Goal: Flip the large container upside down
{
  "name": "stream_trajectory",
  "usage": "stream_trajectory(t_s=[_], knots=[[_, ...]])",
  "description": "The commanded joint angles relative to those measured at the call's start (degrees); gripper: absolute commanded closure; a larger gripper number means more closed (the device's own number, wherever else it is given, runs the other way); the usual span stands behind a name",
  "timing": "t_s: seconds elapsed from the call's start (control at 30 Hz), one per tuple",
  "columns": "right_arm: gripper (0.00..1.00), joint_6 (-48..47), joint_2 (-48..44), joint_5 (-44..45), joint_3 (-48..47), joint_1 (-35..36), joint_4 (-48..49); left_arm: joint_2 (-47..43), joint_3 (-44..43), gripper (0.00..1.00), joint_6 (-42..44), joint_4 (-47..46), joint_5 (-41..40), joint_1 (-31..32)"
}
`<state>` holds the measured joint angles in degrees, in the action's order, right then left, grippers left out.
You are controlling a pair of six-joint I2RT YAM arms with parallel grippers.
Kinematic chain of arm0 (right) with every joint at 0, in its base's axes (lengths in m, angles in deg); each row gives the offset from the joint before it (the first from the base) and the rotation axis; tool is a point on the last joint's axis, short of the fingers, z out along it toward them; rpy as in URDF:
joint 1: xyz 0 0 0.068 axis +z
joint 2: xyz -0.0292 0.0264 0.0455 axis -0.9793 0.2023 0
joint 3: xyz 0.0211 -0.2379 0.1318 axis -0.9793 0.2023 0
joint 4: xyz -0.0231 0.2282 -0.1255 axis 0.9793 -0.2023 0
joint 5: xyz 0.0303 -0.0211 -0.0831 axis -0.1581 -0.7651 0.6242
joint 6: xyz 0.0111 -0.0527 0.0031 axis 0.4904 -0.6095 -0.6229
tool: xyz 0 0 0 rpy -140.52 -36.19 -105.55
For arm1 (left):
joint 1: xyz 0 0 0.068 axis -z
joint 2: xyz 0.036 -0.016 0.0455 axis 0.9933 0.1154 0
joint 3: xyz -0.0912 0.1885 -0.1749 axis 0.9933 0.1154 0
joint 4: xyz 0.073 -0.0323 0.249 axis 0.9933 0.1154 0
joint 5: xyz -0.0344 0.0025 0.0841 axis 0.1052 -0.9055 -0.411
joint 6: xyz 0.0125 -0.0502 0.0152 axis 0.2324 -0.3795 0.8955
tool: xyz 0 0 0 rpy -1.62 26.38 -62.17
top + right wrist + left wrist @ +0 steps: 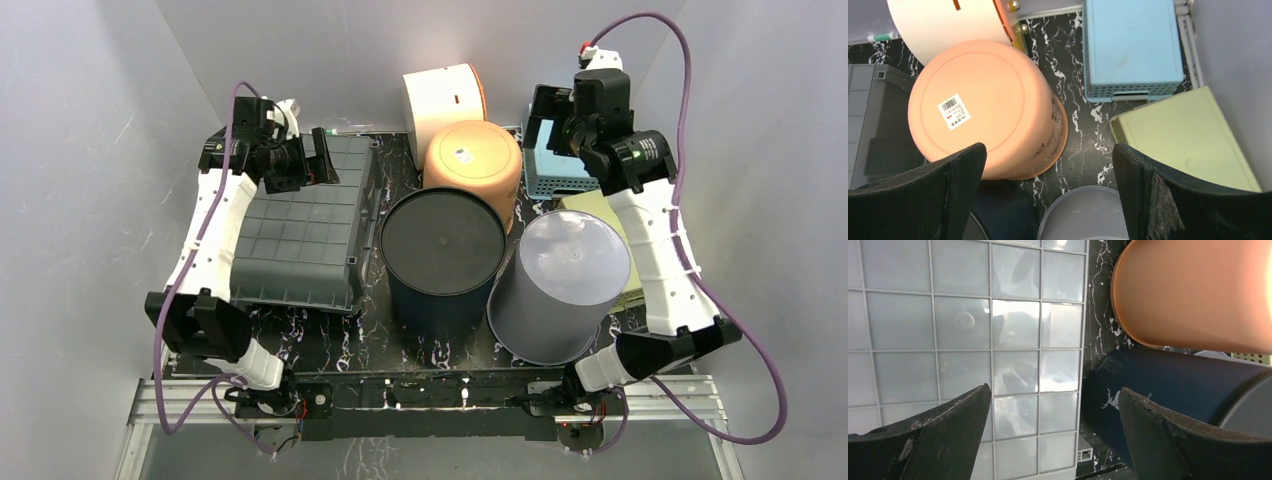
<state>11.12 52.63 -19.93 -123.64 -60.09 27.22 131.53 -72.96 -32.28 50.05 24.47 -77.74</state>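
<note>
The large container is a grey crate [300,235] lying bottom up on the left of the table, its gridded underside facing up. In the left wrist view that grid [963,340] fills the left half of the picture. My left gripper [320,160] hovers over the crate's far right corner, open [1055,392], with nothing between its fingers. At the back right, raised above the other containers, my right gripper [548,125] is also open [1049,150] and empty.
Upturned tubs crowd the middle: an orange one [473,160], a dark navy one [443,255] and a lavender one [560,285]. A cream tub [443,95] lies on its side at the back. A light blue basket [1130,45] and a yellow-green bin [1188,135] sit at right.
</note>
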Motion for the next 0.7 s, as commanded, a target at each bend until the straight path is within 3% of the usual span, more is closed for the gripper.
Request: stream_trajectory(t_s=[0.0, 0.1, 0.27, 0.43, 0.67], knots=[[0.02, 2.48, 2.82, -12.83, -4.68, -7.75, 1.86, -7.14, -1.89, 0.02, 0.92, 3.06, 0.23, 0.08], [0.02, 6.88, 3.66, -19.75, -5.56, -10.68, 3.40, -12.38, 3.22, 0.02, -1.21, -2.09, -3.15, 0.08], [0.02, 9.53, -1.54, -19.16, -1.94, -10.75, 8.91, -19.42, 8.95, 0.02, -1.65, -9.76, 0.84, 0.08], [0.02, 8.95, -5.68, -19.13, 2.91, -10.69, 11.73, -23.29, 11.53, 0.02, -5.04, -14.83, -5.10, 0.08], [0.02, 8.32, -7.64, -17.25, 6.28, -10.73, 12.64, -24.11, 12.85, 0.02, -3.68, -15.97, -3.49, 0.08]])
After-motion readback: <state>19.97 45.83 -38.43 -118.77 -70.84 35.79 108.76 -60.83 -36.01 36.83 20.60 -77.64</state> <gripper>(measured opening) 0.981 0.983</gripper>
